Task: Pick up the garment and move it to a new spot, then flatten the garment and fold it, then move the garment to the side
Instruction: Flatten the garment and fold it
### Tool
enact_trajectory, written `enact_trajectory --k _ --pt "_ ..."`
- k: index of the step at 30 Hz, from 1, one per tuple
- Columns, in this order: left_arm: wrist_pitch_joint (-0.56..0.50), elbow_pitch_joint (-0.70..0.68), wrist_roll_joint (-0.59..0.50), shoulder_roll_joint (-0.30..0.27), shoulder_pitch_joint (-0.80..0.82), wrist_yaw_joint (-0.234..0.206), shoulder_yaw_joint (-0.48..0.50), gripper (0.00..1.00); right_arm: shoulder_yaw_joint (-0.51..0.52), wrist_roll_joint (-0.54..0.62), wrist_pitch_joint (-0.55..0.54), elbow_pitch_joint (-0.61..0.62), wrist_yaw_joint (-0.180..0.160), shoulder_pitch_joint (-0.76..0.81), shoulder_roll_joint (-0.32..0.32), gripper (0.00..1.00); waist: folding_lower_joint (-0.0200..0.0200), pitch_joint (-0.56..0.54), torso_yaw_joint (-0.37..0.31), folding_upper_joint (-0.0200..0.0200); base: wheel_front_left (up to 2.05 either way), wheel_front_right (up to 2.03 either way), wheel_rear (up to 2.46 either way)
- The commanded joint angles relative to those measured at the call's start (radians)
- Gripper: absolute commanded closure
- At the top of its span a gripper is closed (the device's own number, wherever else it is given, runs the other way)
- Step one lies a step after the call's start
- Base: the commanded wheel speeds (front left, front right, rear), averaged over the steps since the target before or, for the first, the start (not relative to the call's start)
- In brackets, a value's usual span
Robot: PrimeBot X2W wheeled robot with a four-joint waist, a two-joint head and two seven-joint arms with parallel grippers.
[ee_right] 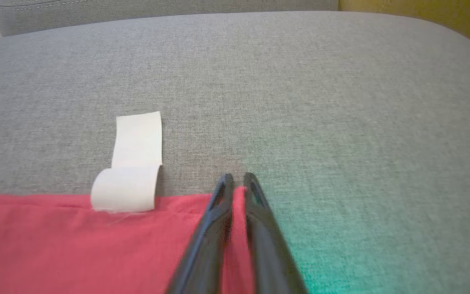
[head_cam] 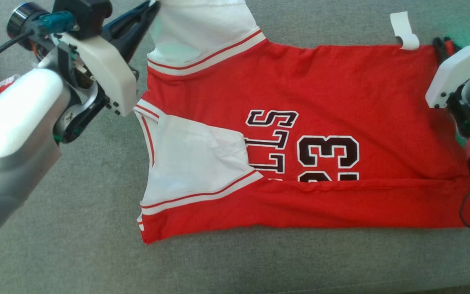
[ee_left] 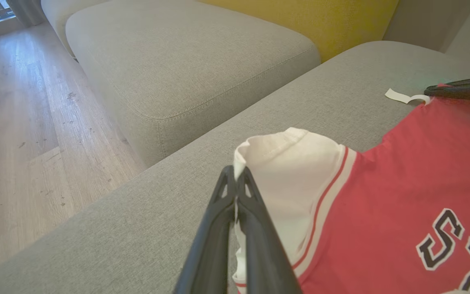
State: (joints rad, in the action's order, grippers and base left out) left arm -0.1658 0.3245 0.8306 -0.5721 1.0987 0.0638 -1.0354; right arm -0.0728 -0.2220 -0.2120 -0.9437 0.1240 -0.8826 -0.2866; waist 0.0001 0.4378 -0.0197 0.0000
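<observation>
The jersey (head_cam: 341,94) is spread out sideways on the grey cushion (head_cam: 76,245), filling most of the middle and right of the head view. Its nearest edge, along the bottom of the frame, is doubled over onto itself and covers the lower half of the lettering and number.

The far edge is where the grabbing happens. At the upper left, the left gripper (ee_left: 235,173) is clenched tight on the white sleeve, which bunches up off the cushion a bit. At the upper right, the right gripper (ee_right: 238,181) has its fingers pressed together with a sliver of red hem between them. I'd call that a pinch on the corner, just beside the curled white label (ee_right: 131,171).

Handling-wise, I'd guess it's thin, light, floppy mesh. There's no weight to fight, but it'll sag and crease wherever it isn't held, and slick fabric can slip out of a shallow pinch. Those two far corners look like sensible places to hold for the next fold.

Further back, in the left wrist view, there's a second cushion (ee_left: 178,61) near the top and wood floor (ee_left: 14,122) on the left.
</observation>
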Motion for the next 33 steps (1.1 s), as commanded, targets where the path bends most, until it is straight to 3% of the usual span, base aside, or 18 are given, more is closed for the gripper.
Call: enact_trajectory --k 1,18,28,33 --pt "0.009 -0.012 -0.011 -0.043 0.043 -0.008 0.046 1.00 -0.019 -0.010 0.019 0.014 0.007 -0.005 -0.015 1.00 -0.0001 -0.005 -0.004 0.0000 0.00 0.00 0.00" --pt "0.141 0.092 -0.082 -0.031 0.139 -0.037 0.084 1.00 -0.076 -0.023 0.192 0.039 0.007 -0.149 -0.067 1.00 -0.0001 0.023 -0.020 0.0000 0.00 0.00 0.00" --pt "0.227 0.236 -0.108 0.029 0.209 -0.004 0.082 1.00 -0.067 -0.030 0.271 -0.012 0.007 -0.232 -0.051 1.00 -0.0001 0.031 -0.015 0.0000 0.00 0.00 0.00" --pt "0.228 0.244 -0.100 0.018 0.179 0.028 0.053 1.00 -0.094 -0.061 0.287 -0.030 0.007 -0.197 -0.053 1.00 -0.0001 -0.005 -0.010 0.0000 0.00 0.00 0.00"
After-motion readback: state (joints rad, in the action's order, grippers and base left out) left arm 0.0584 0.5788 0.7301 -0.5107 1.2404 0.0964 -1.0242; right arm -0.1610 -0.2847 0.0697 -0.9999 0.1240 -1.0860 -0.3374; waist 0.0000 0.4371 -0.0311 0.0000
